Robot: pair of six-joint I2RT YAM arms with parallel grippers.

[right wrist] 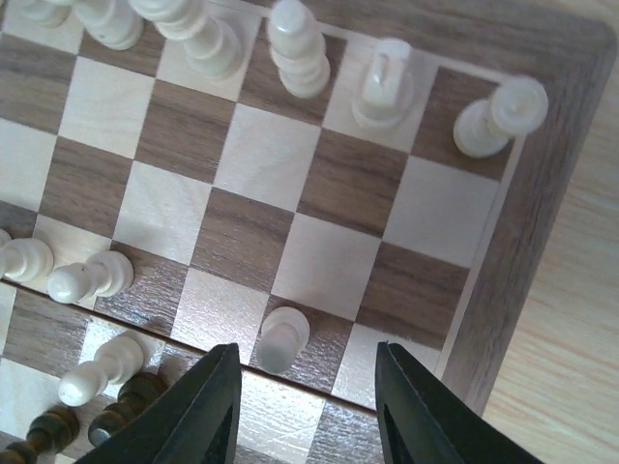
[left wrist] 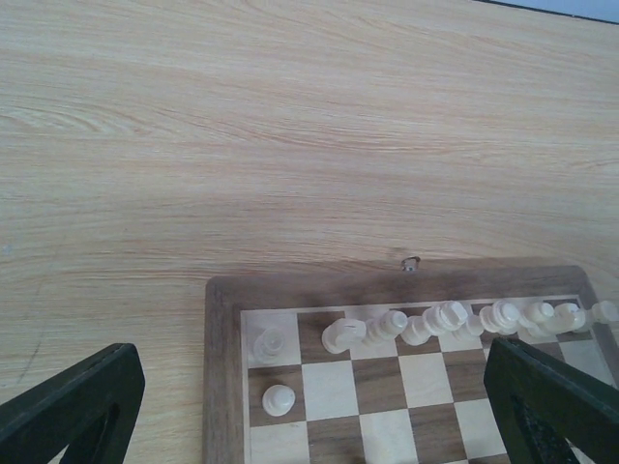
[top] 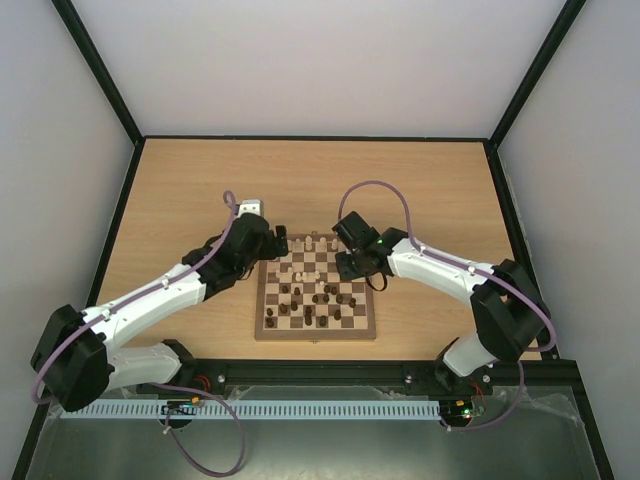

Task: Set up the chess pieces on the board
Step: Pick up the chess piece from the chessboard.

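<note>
The board (top: 266, 322) lies in the middle of the table between both arms. Cream chess pieces (top: 310, 245) line its far row, and dark and cream ones (top: 322, 297) stand mixed in its middle and near half. My left gripper (top: 272, 243) hovers over the board's far left corner, open wide with nothing between its fingers (left wrist: 73, 406). Below it stand a cream rook (left wrist: 269, 343) and a cream pawn (left wrist: 278, 398). My right gripper (right wrist: 309, 406) is low over the far right part of the board. A cream pawn (right wrist: 282, 338) stands between its open jaws, nearer the left finger (right wrist: 198, 406), with no contact visible.
A small metal latch (left wrist: 410, 263) sits on the board's far edge. Bare wooden table (top: 200, 190) surrounds the board, bounded by a black frame (top: 125, 215) and white walls. Several dark pieces (right wrist: 126, 401) stand close to the left of my right gripper.
</note>
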